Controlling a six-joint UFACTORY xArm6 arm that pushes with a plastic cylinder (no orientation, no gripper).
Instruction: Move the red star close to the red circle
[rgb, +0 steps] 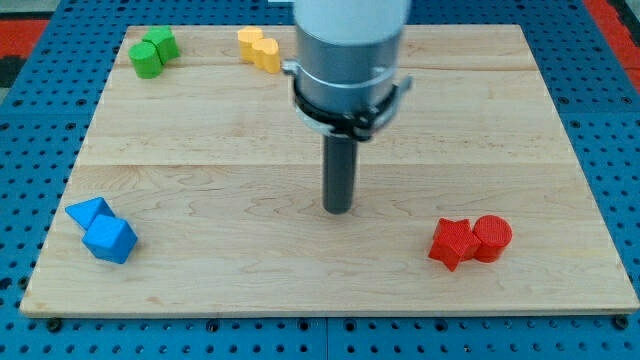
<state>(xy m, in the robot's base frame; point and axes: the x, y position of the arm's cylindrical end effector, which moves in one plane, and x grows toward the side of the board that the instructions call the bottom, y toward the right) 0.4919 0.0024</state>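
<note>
The arm ends in a plain rod with no gripper, so there is nothing to spread, press together or pinch; contact is by pushing only. My tip (339, 210) rests on the counter (200, 140) near the middle, well apart from every block.

**Position of the task items.** The red star (453, 243) lies near the view's bottom right. The red circle (492, 238) stands immediately on its right, and the two appear to touch. Judged from this layout, the required closeness looks already met, or needs only a minor correction.

**Handling of the red star.** It appears to be a small, rigid, light block with a flat base. Expect it to slide easily on the smooth wood and to turn if pushed off-centre, because its points give uneven contact. It cannot be gripped. If any push is needed, apply the rod to the star's left side, in line with its middle, and move gently toward the view's right. A hard push would likely drive the circle away as well.

**Other items.** Two blue blocks (101, 231) sit at the bottom left, two green blocks (153, 51) at the top left, and two yellow blocks (259, 48) at the top, all clear of the working area.
</note>
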